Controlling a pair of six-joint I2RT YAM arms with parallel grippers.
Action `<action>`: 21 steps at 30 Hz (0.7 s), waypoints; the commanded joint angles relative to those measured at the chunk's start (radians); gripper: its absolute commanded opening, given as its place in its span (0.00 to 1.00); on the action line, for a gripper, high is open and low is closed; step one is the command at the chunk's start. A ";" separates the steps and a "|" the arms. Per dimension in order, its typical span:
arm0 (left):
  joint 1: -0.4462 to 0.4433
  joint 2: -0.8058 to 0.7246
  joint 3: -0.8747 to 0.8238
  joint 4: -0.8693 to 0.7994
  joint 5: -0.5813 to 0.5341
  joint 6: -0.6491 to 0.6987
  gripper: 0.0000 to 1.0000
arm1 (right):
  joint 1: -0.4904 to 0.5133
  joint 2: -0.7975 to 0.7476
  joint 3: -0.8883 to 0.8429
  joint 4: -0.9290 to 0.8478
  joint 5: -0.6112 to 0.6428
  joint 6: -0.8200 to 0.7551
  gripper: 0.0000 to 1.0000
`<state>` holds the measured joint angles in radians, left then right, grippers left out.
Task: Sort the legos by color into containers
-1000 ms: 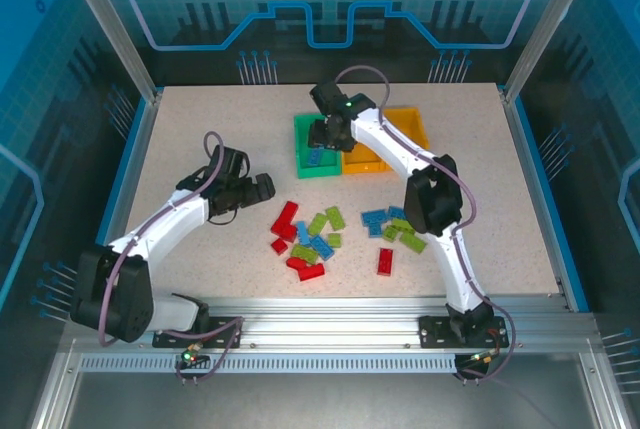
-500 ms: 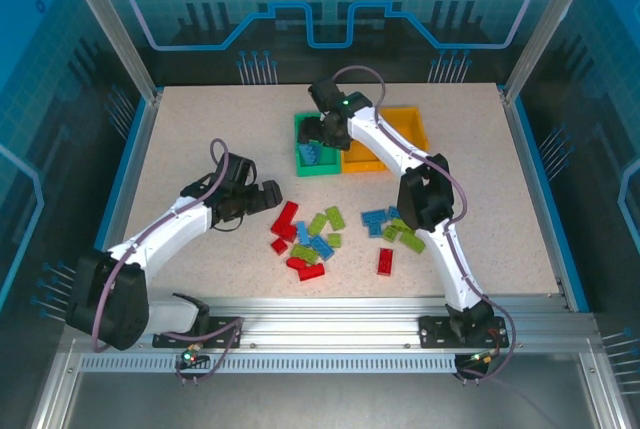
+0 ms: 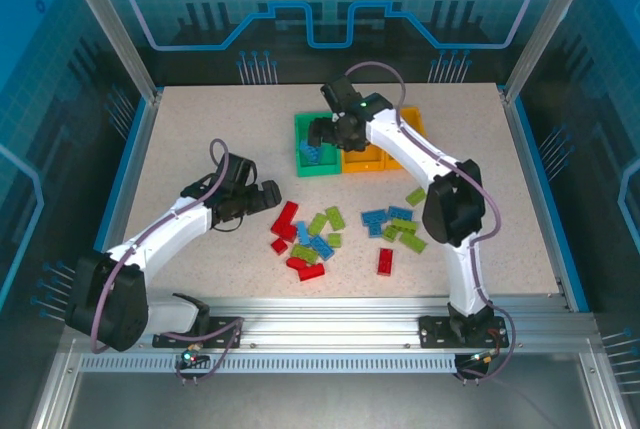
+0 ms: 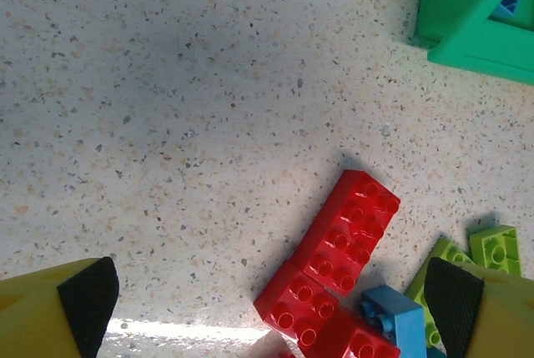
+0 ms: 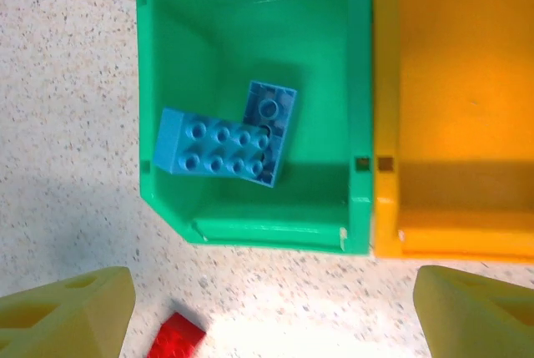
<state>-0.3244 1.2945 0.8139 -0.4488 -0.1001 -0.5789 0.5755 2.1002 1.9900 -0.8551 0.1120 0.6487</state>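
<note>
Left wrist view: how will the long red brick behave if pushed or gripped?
The long red plastic brick looks rigid, probably light. Flat on the speckled tabletop, it should slide, not roll, likely nudging the adjoining smaller red brick.

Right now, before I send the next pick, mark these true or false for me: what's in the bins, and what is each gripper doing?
1. The green plastic bin holds blue studded bricks. True.
2. The right gripper is shut on a blue brick. False: its fingers stand wide apart above the bin's near edge, with nothing between them.
3. The orange-yellow plastic bin joined to the green one is piled with bricks. False: the part in view holds none.
4. The left gripper is open over the speckled table, with red studded bricks lying below it. True.
</note>
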 commanded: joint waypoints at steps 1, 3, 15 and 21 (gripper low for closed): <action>-0.007 -0.034 0.004 -0.040 -0.045 -0.016 0.99 | 0.028 -0.092 -0.108 0.029 0.046 -0.065 0.90; -0.006 -0.034 0.005 -0.042 -0.046 -0.016 0.99 | 0.027 -0.125 -0.166 0.043 0.030 -0.069 0.88; -0.011 -0.024 0.018 -0.042 -0.022 -0.022 0.99 | 0.017 -0.218 -0.425 -0.052 0.093 -0.162 0.78; -0.026 -0.007 0.015 -0.033 -0.022 -0.024 0.99 | 0.008 -0.295 -0.576 -0.010 0.082 -0.206 0.87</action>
<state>-0.3420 1.2854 0.8143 -0.4664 -0.1261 -0.5968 0.5880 1.8500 1.4410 -0.8505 0.1837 0.4759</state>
